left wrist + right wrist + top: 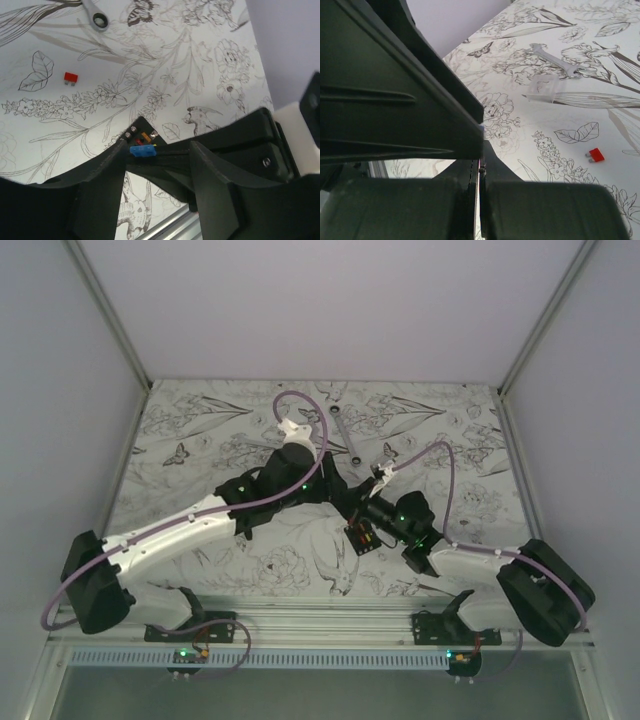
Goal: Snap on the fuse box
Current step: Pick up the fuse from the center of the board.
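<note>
- Hovering over the fuse box [141,131], the left gripper [157,148] has its fingers spread; a blue fuse [142,150] sits by one fingertip, pinched by the right gripper
- Right gripper [480,160] is pressed together close by the box, and the blue fuse shows between its fingertips
- Box lies on the counter [200,430], in its near middle part, where the two grippers meet; its top is uncovered, with small orange and yellow bits on show
- Step in hand, as I judge it: handing the blue fuse from the right gripper to the left, above the box
- Next move likely calls for the left gripper to close on the blue fuse and the right to let go; the clear piece [542,87], probably the lid, lies well apart from the box, just beside the wrench [555,60]
- The lid later needs lining up square over the box and a straight press down while the other gripper steadies the box
- Edges: the near rail [170,225] runs close to the box, so there is little room toward the robot
- Open room lies on the far side, where the wrench, clear piece and a red fuse [71,77] lie; both arms crowd the box, so one should back off once the fuse is handed over
</note>
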Controlling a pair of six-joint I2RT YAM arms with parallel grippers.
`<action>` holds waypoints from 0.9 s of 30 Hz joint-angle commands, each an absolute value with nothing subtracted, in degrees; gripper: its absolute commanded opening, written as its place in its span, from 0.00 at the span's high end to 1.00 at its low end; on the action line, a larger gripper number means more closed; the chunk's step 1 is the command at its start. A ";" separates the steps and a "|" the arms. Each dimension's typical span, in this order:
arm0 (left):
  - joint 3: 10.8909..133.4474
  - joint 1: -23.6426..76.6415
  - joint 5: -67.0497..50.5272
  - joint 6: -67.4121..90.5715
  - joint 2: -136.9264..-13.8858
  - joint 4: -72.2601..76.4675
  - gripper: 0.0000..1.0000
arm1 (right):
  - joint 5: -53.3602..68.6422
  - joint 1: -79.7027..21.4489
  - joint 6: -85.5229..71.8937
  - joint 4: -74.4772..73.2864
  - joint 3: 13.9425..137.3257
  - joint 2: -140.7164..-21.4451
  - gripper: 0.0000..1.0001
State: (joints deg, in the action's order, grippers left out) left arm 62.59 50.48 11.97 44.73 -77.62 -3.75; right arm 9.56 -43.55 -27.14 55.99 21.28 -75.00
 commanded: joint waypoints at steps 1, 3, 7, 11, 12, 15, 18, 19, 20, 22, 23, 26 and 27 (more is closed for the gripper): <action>62.02 47.69 2.12 31.80 -73.42 -2.36 0.42 | 19.09 -40.80 -23.47 52.27 23.63 -72.91 1.00; 61.31 46.04 -3.51 26.47 -69.76 -2.07 0.42 | 23.50 -39.33 -23.01 50.90 23.64 -71.71 1.00; 59.55 42.87 -16.43 17.42 -66.59 -2.15 0.42 | 31.25 -36.86 -21.23 46.35 24.79 -69.31 1.00; 57.67 41.33 -25.79 9.84 -64.18 -2.24 0.44 | 37.62 -36.07 -18.55 40.01 26.90 -66.56 1.00; 57.47 41.17 -27.73 8.10 -63.89 -2.29 0.45 | 38.16 -36.11 -18.04 38.64 27.43 -65.93 1.00; 57.39 40.79 -33.31 4.50 -63.63 -2.88 0.50 | 42.80 -36.10 -16.78 34.86 29.09 -64.06 1.00; 57.45 40.20 -34.89 2.98 -64.04 -3.24 0.57 | 45.01 -36.11 -15.77 32.48 29.81 -62.25 1.00; 57.48 39.98 -35.53 2.65 -64.26 -3.25 0.59 | 45.41 -36.12 -15.43 31.75 29.96 -61.78 1.00; 57.56 39.92 -36.50 2.33 -64.50 -3.32 0.61 | 45.68 -36.10 -15.20 31.01 30.12 -61.24 1.00; 57.78 39.92 -38.19 1.88 -65.06 -3.32 0.65 | 46.10 -36.09 -14.89 29.80 30.53 -60.77 1.00; 57.91 39.96 -39.04 1.74 -65.47 -3.40 0.67 | 46.42 -36.08 -14.84 29.50 30.68 -60.53 1.00; 57.99 39.91 -40.90 1.39 -65.87 -3.41 0.72 | 46.94 -36.11 -14.92 29.45 30.72 -60.37 1.00; 58.05 39.97 -41.60 1.36 -65.96 -3.39 0.73 | 47.07 -36.07 -14.98 29.56 30.72 -60.37 1.00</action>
